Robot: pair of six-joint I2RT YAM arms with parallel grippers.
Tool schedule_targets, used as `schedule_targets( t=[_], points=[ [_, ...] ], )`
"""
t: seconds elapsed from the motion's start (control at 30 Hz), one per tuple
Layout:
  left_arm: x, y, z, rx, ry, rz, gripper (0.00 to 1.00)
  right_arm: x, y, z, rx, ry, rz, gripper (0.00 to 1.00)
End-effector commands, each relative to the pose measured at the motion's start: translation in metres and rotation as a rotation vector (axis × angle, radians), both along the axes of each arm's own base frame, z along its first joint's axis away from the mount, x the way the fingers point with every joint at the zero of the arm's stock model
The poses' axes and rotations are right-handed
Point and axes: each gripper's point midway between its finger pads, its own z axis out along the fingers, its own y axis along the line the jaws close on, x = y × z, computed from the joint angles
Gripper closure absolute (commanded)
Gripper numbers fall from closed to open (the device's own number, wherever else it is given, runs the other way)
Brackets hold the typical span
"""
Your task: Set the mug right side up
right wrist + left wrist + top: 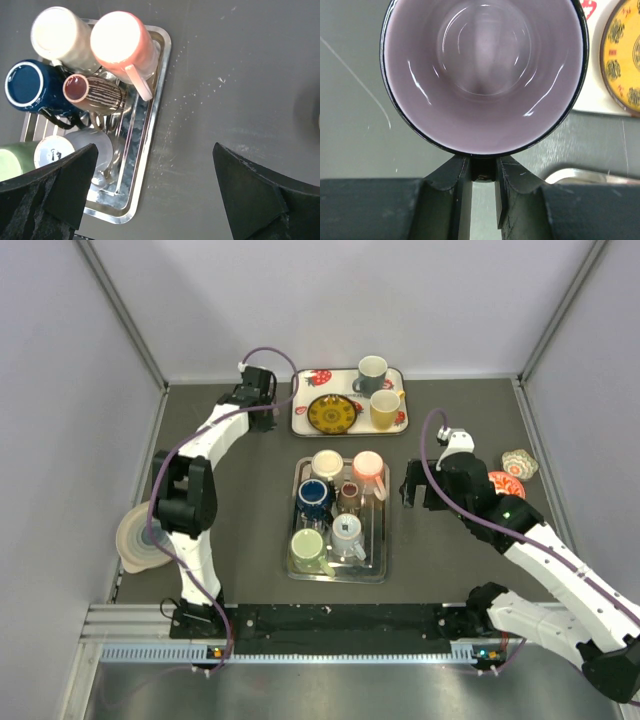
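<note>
The mug [485,75], black outside and pale lilac inside, is up beyond the far-left corner of the steel tray [386,550]. It sits above dark tabletop with the white strawberry tray [340,380] just to its right. From overhead the arm covers most of it. The left gripper [483,166] has it: the two fingers are drawn close together on a dark piece at the mug's near edge, which may be the handle or the wall. The mug's open mouth faces straight back at the wrist. I cannot tell whether its base touches the table.

The right gripper [412,490] hangs just off the steel tray's right side, near the far end. Its jaws are spread wide with only bare table between them. The pink mug [125,45] in the tray's far-right corner is the nearest thing to it, and they are not touching.
</note>
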Motion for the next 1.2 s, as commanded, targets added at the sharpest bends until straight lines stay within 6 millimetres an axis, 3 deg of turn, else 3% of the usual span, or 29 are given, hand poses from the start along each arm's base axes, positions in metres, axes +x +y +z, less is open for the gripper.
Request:
schedule_targets(
  t=[0.0,0.13,0.47,0.6,0.63,0.73,0.87,0.97,1.1,1.17],
  points=[
    [0.043,0.002,0.025,-0.006,-0.111,0.019,1.00,0.007,-0.001,-0.004,0.020,0.000,-0.066,0.01],
    [0.057,0.006,0.007,-0.008,-0.077,0.029,1.00,0.007,0.006,-0.003,0.065,-0.012,-0.049,0.01],
    [0.061,0.013,-0.014,-0.012,-0.036,0.047,1.00,0.013,0.018,-0.011,0.096,0.008,-0.041,0.01],
    [0.060,0.012,-0.012,-0.021,-0.034,0.053,0.77,0.015,0.019,-0.018,0.081,0.028,-0.042,0.01],
    [0.059,0.013,-0.007,-0.024,-0.039,0.057,0.68,0.015,0.019,-0.018,0.077,0.029,-0.041,0.01],
    [0.054,0.012,0.007,-0.042,-0.052,0.068,0.54,0.015,0.019,-0.021,0.058,0.035,-0.029,0.02],
    [0.048,0.012,0.028,-0.063,-0.083,0.067,0.40,0.017,0.020,-0.022,0.043,0.041,-0.024,0.02],
    [0.038,0.015,0.046,-0.066,-0.094,0.085,0.37,0.013,0.030,-0.023,0.044,0.063,0.047,0.01],
    [0.005,0.015,0.078,-0.117,-0.144,0.119,0.36,-0.002,0.059,-0.023,-0.001,0.058,0.243,0.03],
    [-0.026,0.013,0.090,-0.123,-0.185,0.109,0.35,-0.006,0.070,-0.026,-0.048,0.056,0.298,0.05]
  ],
)
